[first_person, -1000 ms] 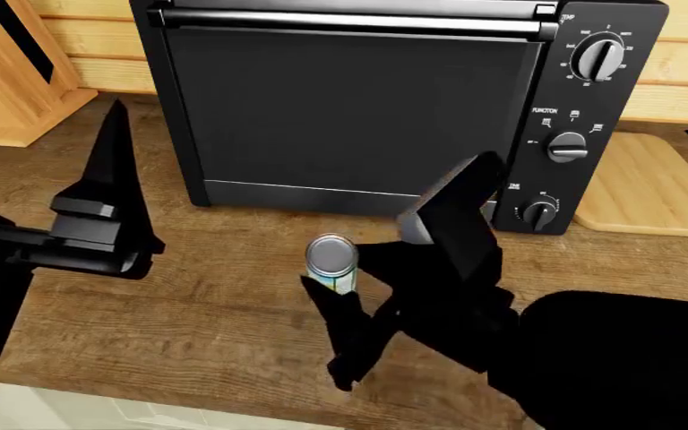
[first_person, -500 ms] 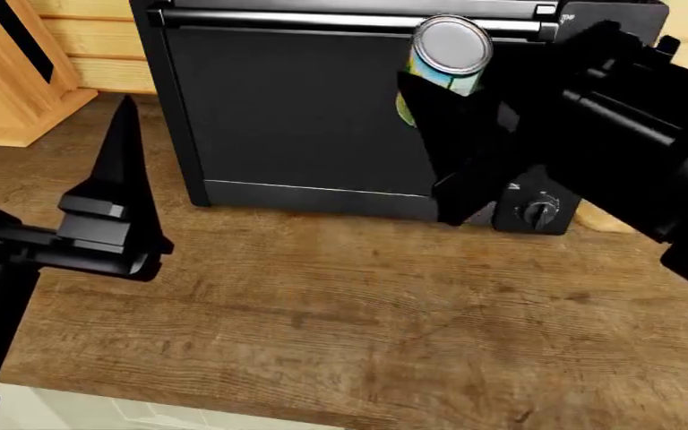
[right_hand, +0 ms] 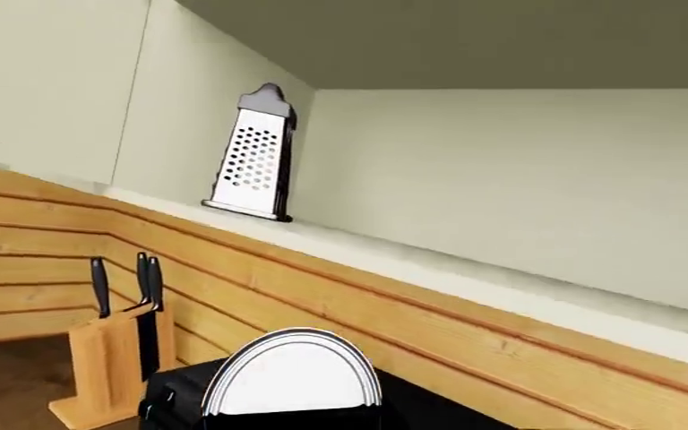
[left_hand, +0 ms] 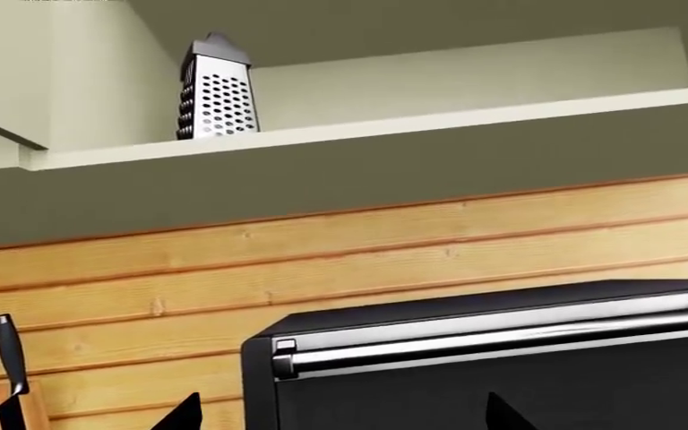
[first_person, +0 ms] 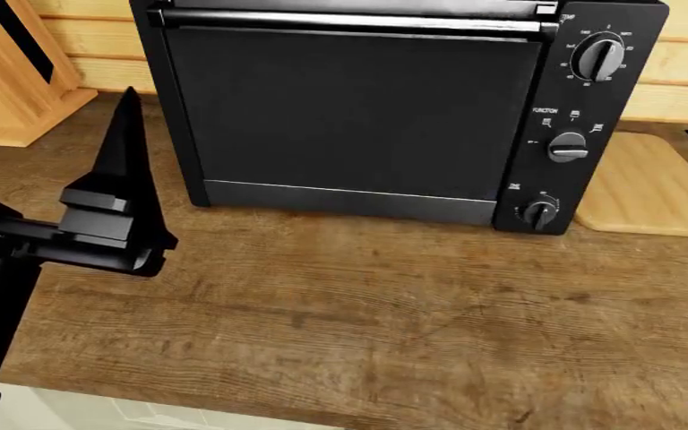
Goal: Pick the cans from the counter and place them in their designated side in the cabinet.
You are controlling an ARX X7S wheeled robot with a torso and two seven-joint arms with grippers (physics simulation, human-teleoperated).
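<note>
Clearance under the pale cabinet shelf (right_hand: 464,273) looks like the main risk: the right wrist view shows a silver can top (right_hand: 293,376) close to the lens, apparently gripped, though the right jaws themselves are hidden, so I cannot tell. Swung carelessly, it could strike the shelf lip or topple the perforated steel box grater (right_hand: 252,154). Over the brown wood-grain counter (first_person: 356,313), the black left gripper (first_person: 33,193) hovers with jaws spread, empty.

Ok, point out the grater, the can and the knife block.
grater (right_hand: 254,154): right wrist view, middle of its perforated face.
can (right_hand: 293,374): right wrist view, its silver top.
knife block (right_hand: 107,365): right wrist view, wooden front face.
</note>
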